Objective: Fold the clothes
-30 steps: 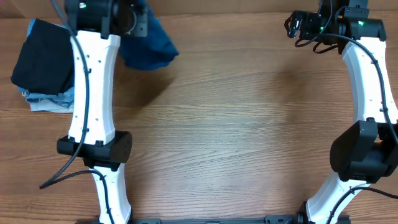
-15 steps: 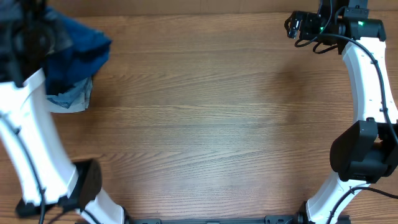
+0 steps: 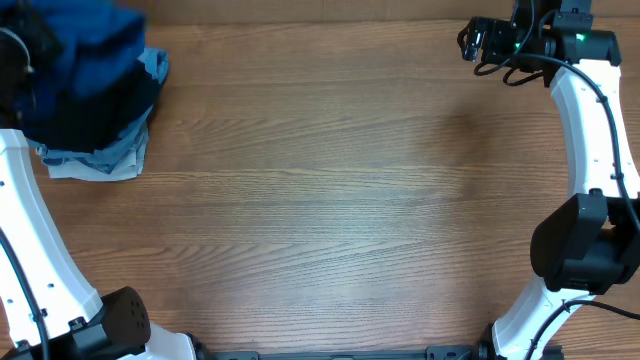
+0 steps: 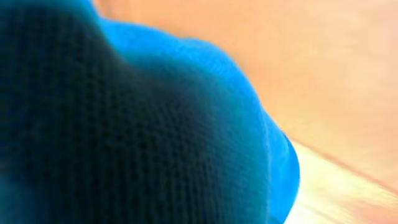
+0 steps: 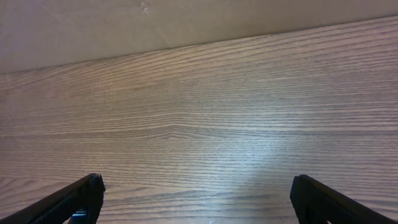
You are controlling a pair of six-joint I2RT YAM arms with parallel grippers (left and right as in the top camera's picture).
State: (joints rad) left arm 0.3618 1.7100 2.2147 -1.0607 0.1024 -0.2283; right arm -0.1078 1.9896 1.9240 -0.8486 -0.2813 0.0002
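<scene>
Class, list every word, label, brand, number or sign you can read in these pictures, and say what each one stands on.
None: no view holds any readable text.
The royal-blue T-shirt is plain where it shows. The black garment and pale blue garments show no tag. The wooden table and the white robot arms carry no legible marking.

Left wrist view: blurred blue T-shirt fills frame, my left gripper hidden behind it. Overhead: shirt smeared, cut off top-left.
</scene>
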